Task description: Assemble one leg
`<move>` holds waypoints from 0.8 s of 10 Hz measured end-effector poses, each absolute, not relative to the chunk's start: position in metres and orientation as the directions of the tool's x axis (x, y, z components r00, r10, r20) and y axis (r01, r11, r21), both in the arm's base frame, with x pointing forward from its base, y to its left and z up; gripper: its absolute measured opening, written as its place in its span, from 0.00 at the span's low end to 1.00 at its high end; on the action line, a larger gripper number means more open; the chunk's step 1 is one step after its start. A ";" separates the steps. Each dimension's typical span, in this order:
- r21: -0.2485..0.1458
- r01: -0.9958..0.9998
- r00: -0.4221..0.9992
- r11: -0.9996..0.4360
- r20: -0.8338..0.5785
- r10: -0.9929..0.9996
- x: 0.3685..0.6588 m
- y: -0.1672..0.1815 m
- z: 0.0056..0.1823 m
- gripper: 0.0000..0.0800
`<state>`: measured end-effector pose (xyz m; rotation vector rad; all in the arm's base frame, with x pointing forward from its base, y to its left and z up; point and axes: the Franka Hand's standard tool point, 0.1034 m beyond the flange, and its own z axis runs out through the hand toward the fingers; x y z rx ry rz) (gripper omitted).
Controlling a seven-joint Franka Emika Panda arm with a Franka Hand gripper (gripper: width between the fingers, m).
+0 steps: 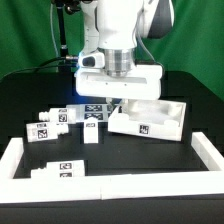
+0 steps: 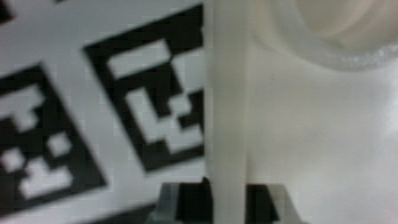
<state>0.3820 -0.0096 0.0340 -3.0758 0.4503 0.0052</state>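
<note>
Reaching down beside the white panel, the gripper hangs low at its corner.
It is pinching something; a tagged leg stands just beside that panel corner.

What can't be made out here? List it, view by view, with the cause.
- Exterior view: gripper: its tips merge into white parts beside the panel; open or shut, this view cannot tell.
- Exterior view: legs too small for their patterns to be read.
- Wrist view: too close and blurred; tags partly cut off by the edges, white strip unidentifiable.
</note>
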 end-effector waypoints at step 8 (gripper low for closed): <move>-0.042 -0.170 0.984 -0.984 0.038 -0.172 0.450 -0.041 0.067 0.06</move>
